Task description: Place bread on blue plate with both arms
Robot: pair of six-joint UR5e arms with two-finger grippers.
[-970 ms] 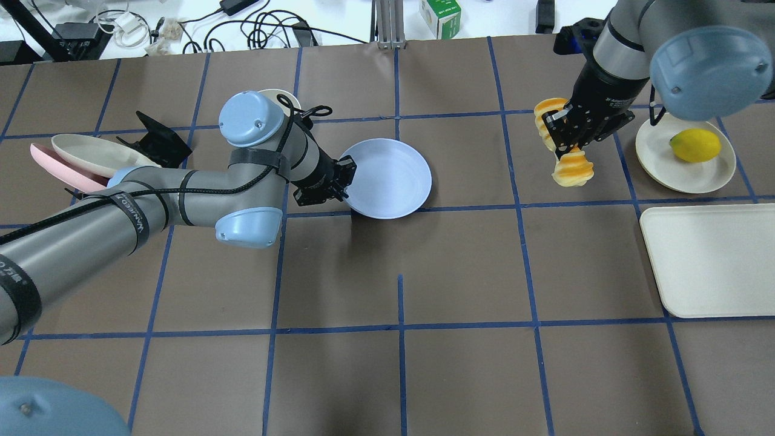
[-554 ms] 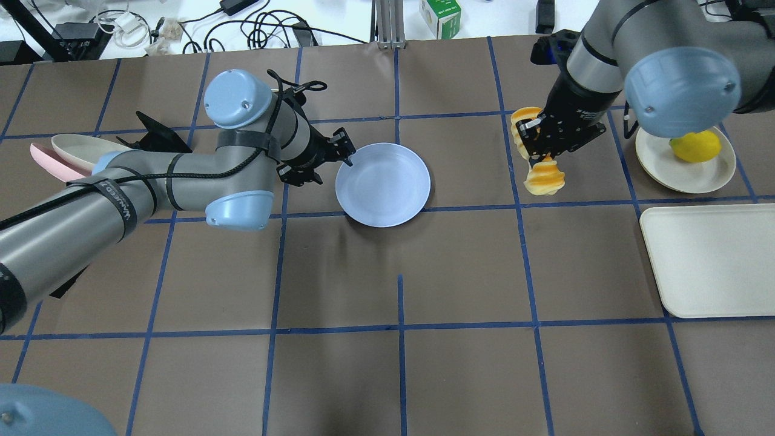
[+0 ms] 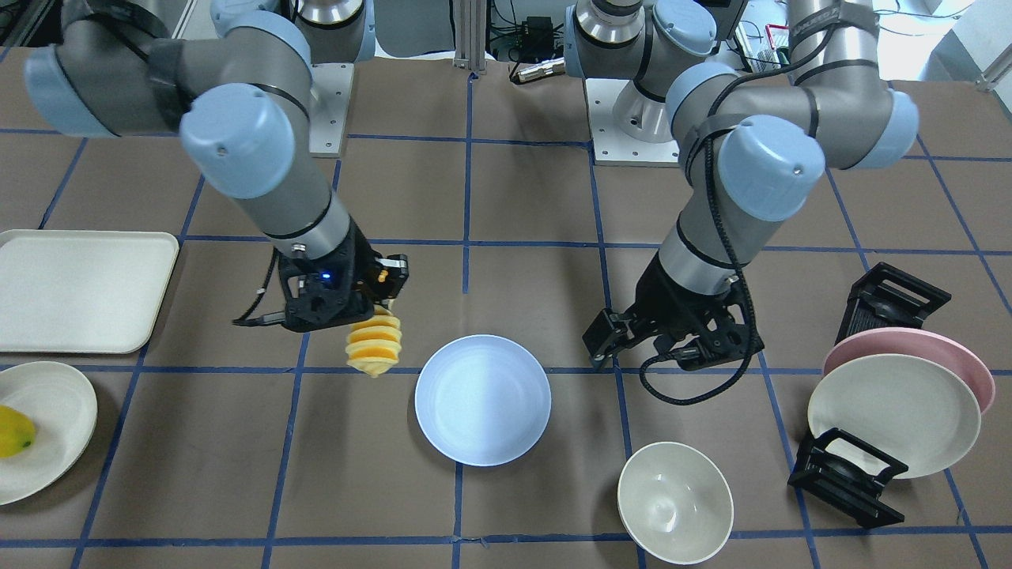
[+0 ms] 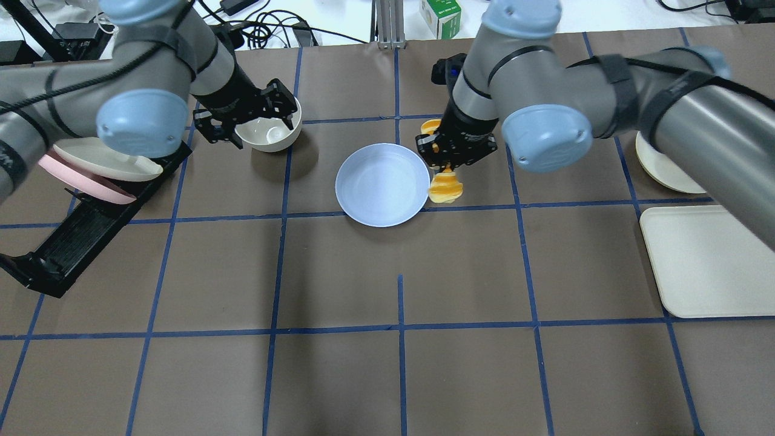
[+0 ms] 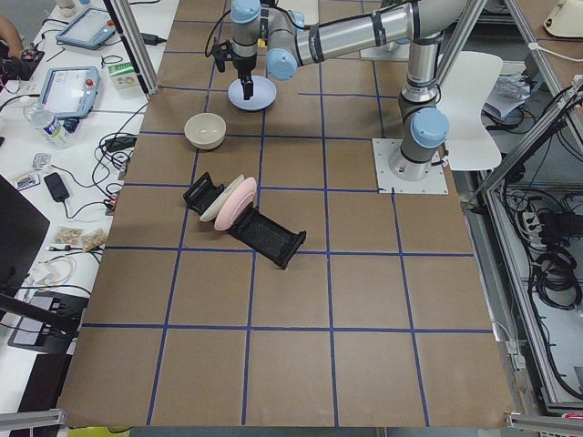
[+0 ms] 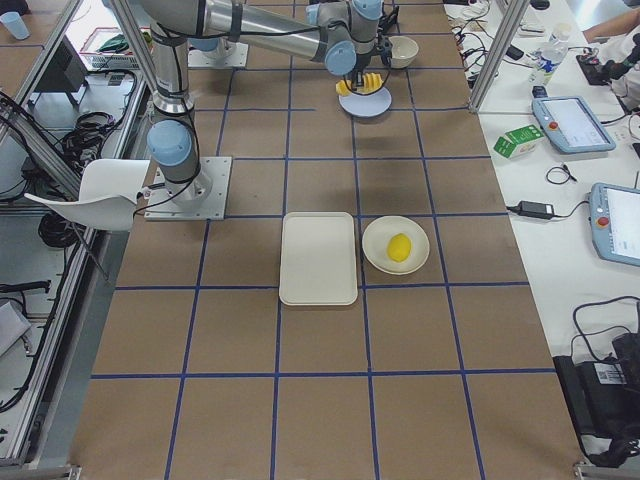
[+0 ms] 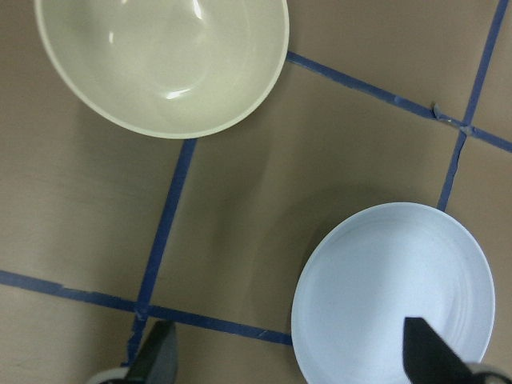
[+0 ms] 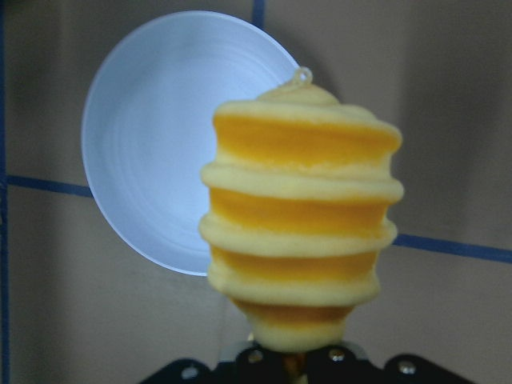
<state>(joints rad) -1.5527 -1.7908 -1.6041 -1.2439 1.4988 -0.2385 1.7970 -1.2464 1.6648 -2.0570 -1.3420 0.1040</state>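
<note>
My right tool (image 4: 451, 154) pinches the bread (image 4: 446, 189) mid-row. One end droops below it, so I judge it light and squashy. My left tool (image 7: 290, 362) is spread, empty.

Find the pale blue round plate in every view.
Front-facing: pale blue round plate, lower centre.
Overhead: plate, upper centre.
Exterior left: plate, top, left of centre.
Exterior right: plate, top, right of centre.
Left wrist: plate, lower right.
Right wrist: plate, upper left, behind orange-yellow toy bread.
Landmark: cream bowl, absent only from right wrist.
</note>
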